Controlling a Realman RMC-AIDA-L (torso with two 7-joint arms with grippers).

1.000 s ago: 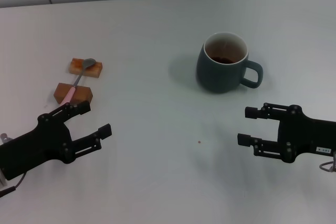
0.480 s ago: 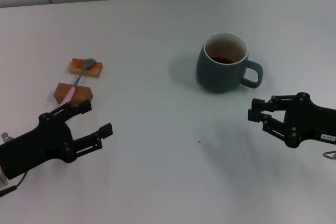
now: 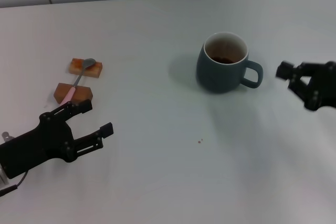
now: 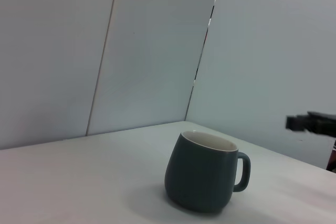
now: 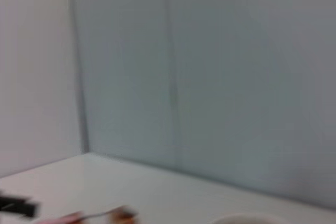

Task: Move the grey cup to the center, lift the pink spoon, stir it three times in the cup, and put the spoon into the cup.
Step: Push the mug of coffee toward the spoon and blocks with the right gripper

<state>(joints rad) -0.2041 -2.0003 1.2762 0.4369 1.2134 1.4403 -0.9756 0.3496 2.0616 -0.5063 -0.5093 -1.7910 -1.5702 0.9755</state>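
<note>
Right gripper (image 3: 294, 80) shifted beside grey cup (image 3: 221, 62) handle, fingers nearly closed; handle grasp judged next.

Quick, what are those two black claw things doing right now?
Left tool: open, holding nothing, near the pink spoon.
Right tool: empty, beside the grey cup handle; nearly closed; whether still closing cannot be told.

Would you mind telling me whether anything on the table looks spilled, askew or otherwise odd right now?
Nothing looks spilled or damaged. The grey cup stands upright, and the pink spoon lies bridged across two small brown blocks, apparently a deliberate rest. The only oddity is a tiny dark speck on the white table.
</note>
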